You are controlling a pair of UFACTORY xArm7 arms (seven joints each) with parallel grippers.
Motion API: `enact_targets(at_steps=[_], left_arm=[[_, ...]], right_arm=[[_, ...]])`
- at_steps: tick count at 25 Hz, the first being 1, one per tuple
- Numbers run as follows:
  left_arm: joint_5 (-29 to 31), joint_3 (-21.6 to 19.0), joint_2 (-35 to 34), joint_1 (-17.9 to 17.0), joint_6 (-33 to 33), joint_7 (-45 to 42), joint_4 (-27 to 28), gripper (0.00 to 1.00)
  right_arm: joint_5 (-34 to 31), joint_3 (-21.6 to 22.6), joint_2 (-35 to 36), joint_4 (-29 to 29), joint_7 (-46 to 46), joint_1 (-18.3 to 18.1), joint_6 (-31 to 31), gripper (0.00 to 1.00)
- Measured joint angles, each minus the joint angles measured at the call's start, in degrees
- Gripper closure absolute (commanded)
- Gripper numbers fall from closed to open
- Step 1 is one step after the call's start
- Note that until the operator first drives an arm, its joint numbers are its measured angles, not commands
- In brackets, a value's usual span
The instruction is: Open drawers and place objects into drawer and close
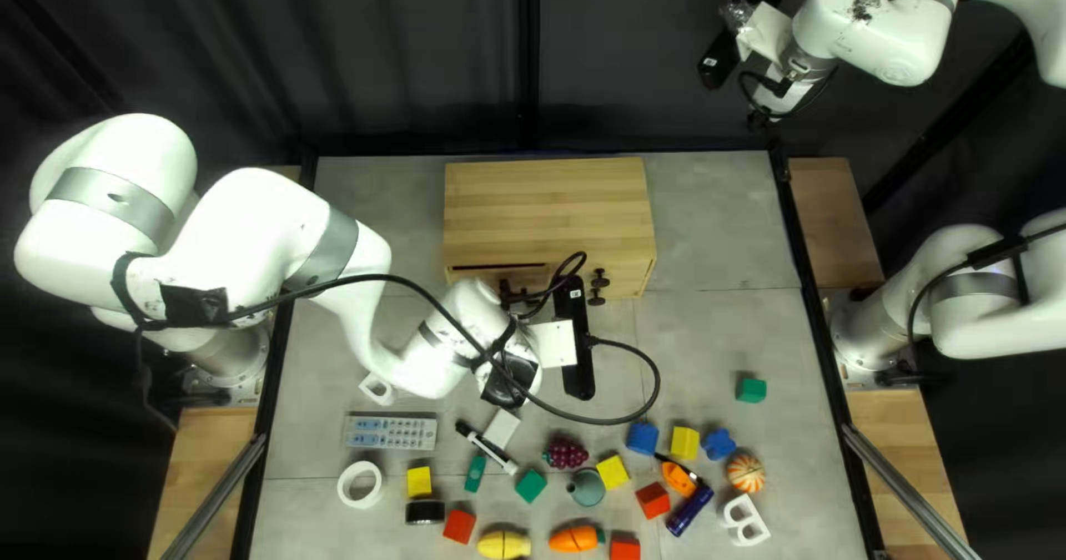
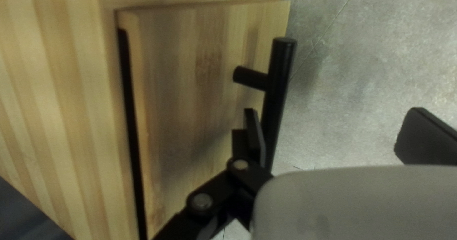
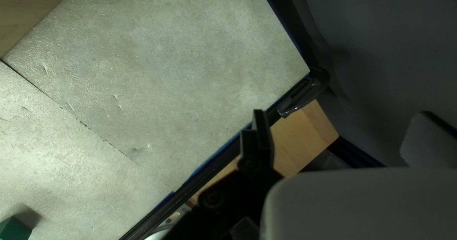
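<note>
Left gripper [image 2: 333, 116] sits open round the handle [image 2: 280, 73] of a just-open drawer [image 2: 190, 78]; toys [image 1: 566, 453] at its six o'clock must go in before shutting.

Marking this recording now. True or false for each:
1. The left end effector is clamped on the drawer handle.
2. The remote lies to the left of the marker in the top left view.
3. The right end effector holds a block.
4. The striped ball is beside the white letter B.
1. The left end effector is clamped on the drawer handle. False: its fingers stand wide apart, only one of them close by the handle.
2. The remote lies to the left of the marker in the top left view. True.
3. The right end effector holds a block. False: it is open and empty.
4. The striped ball is beside the white letter B. True.
</note>
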Motion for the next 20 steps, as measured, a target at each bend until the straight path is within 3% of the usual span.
enact_targets(at_steps=[20], left_arm=[[-1.9,-1.1,-1.7,-0.2,-2.0,-0.6,-2.3,0.00]], right_arm=[[0.0,0.0,0.0,0.0,0.0,0.0,0.0,0.00]])
